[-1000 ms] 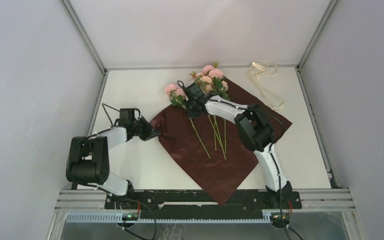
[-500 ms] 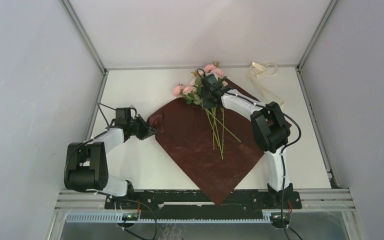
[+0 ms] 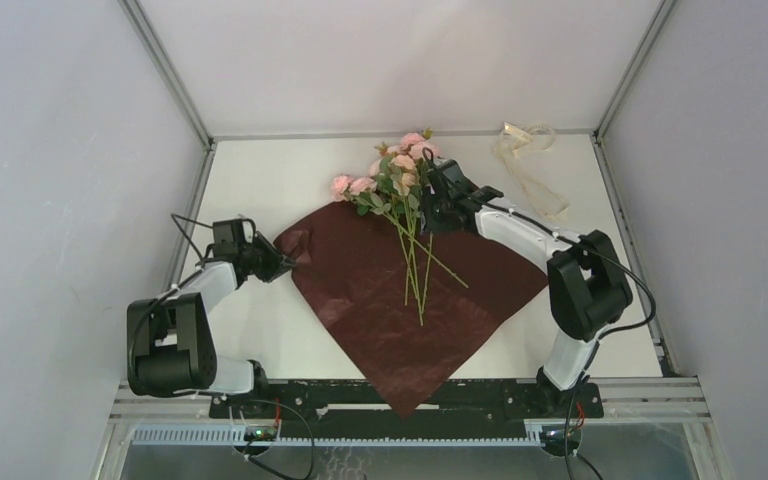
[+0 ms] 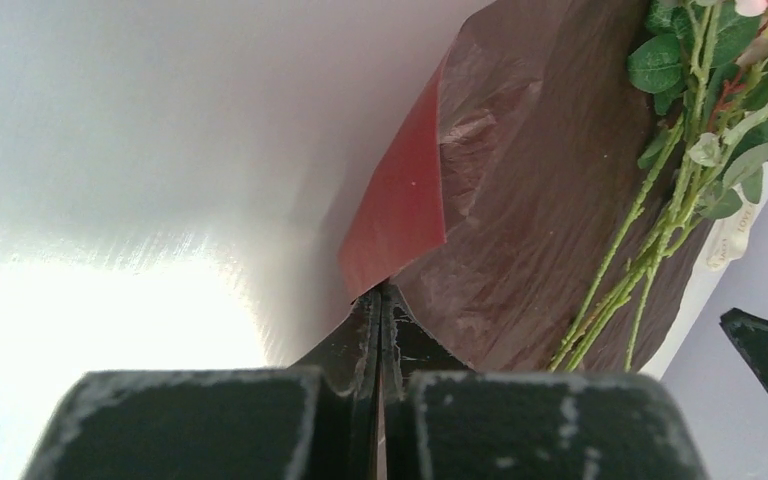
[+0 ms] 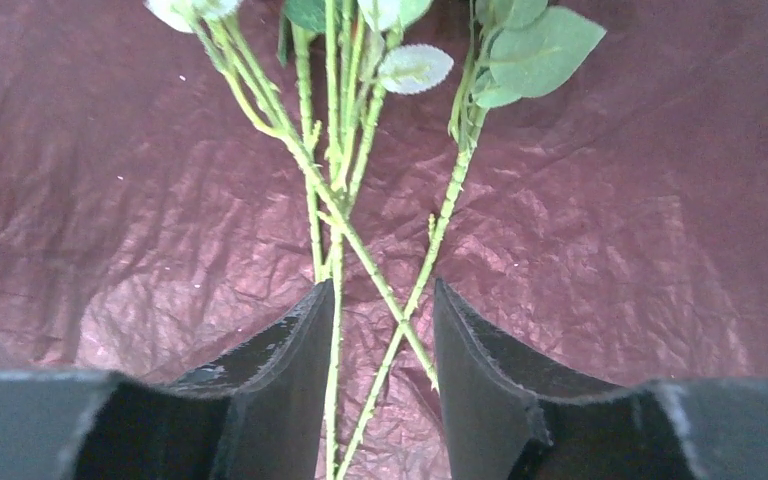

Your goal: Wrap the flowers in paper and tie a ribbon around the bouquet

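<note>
Our right gripper [image 3: 430, 206] has just loosened, jaws half open astride the stalks of the flowers [image 3: 406, 182] now lying over the paper's [image 3: 380, 305] far corner, while our left gripper [image 3: 285, 263] pinches its left corner, so wrapping can start

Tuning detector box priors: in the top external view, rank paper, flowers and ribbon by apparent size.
1. paper, clearly largest
2. flowers, blooms plus stalks
3. ribbon, smallest, thin strand at far right
</note>
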You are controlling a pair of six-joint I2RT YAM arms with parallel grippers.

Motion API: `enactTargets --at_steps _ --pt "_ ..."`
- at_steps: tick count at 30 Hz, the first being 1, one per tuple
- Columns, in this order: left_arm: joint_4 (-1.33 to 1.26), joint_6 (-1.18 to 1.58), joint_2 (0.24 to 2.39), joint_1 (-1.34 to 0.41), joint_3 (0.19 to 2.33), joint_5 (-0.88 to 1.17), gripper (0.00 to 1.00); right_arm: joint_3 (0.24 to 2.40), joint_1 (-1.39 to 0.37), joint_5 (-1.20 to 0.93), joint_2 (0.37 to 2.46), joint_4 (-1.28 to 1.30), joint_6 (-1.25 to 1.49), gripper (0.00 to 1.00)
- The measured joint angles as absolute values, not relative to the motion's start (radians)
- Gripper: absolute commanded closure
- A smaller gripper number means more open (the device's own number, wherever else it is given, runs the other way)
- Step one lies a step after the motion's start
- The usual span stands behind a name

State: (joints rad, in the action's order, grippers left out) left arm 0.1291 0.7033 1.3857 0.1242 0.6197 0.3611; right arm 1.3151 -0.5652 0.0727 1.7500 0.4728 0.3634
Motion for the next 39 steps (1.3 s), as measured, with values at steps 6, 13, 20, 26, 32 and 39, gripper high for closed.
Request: enactTargets --at_steps 6,13,20,26,32,39 --pt "0.129 0.7 1.385 0.126 0.596 0.357 1.0 1.303 -0.543 -0.05 1.849 0.46 0.314 0.47" --pt "0.127 0.7 1.385 0.126 0.589 0.358 1.0 1.292 -0.574 -0.084 1.929 0.464 0.284 0.91" --pt "0.121 0.7 1.385 0.126 0.589 0.358 1.0 1.287 -0.663 0.01 1.906 0.467 0.286 0.99" --pt "0.12 0.701 1.385 0.126 0.589 0.359 1.0 1.281 -0.73 0.109 1.783 0.506 0.336 1.0" --pt "0.118 0.701 1.385 0.126 0.586 0.359 1.0 1.28 -0.736 0.155 1.72 0.501 0.39 1.0" --pt "0.116 0.701 1.385 0.126 0.584 0.359 1.0 1.187 -0.749 0.231 1.717 0.381 0.529 1.0"
